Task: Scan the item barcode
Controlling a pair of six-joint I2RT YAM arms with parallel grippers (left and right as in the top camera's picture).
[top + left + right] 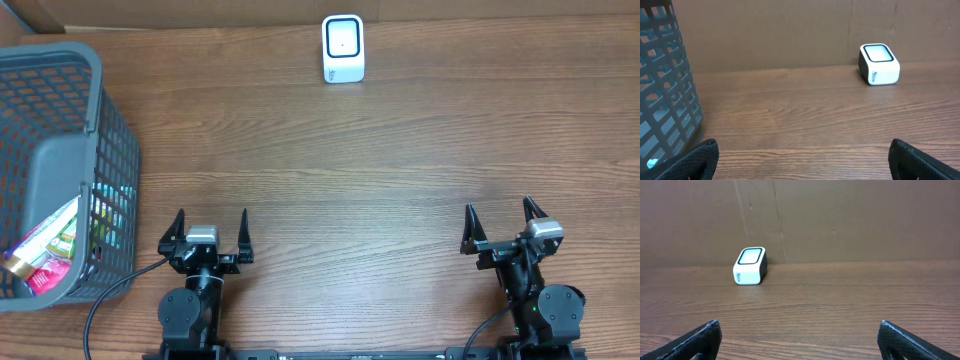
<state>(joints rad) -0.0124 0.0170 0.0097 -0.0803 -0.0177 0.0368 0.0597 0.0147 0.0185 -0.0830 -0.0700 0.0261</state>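
Packets (48, 252) in bright wrappers, the goods with the barcodes, lie heaped in the near end of a grey plastic mesh basket (112, 150) at the left edge of the table; through the mesh I cannot count them exactly, but at least two wrappers show. A brown wood-grain table (360, 170) fills the scene, bare across its middle, and plain brown cardboard panels (765, 35) close off its far side. Against that far edge, roughly at the centre, stands one small white barcode scanner (343, 48) with a dark-rimmed window on its face, well apart from the basket and from both arms. I count one basket, one scanner and two arms. The left gripper (212, 220) sits at the near edge just beside the basket, its jaws spread wide with nothing between them, and its wrist view shows one black finger (697, 162) at each lower corner with bare wood between. The right gripper (499, 215) sits at the near right, jaws likewise spread wide and holding nothing. A black cable (108, 296) curls from the left arm's base.
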